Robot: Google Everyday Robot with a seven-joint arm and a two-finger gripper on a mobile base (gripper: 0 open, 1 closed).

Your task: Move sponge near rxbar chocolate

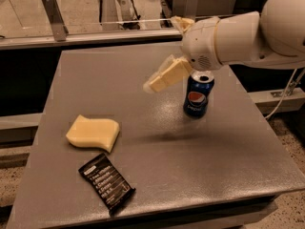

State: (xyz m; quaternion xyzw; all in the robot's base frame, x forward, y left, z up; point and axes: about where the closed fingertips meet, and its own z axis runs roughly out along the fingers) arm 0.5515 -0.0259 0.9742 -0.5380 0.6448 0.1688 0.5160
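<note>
The pale yellow sponge (93, 132) lies flat on the grey table (157, 166) at the front left. The rxbar chocolate (106, 182), a flat black wrapper with white text, lies just in front of it, a short gap apart. My gripper (151, 85) hangs in the air above the table's middle, up and to the right of the sponge and well clear of it. It holds nothing that I can see.
A blue Pepsi can (198, 99) stands upright right of centre, just below my arm's white wrist (214, 44). A metal rail and glass panel (95, 27) run behind the table. A cable (283, 97) hangs at the right.
</note>
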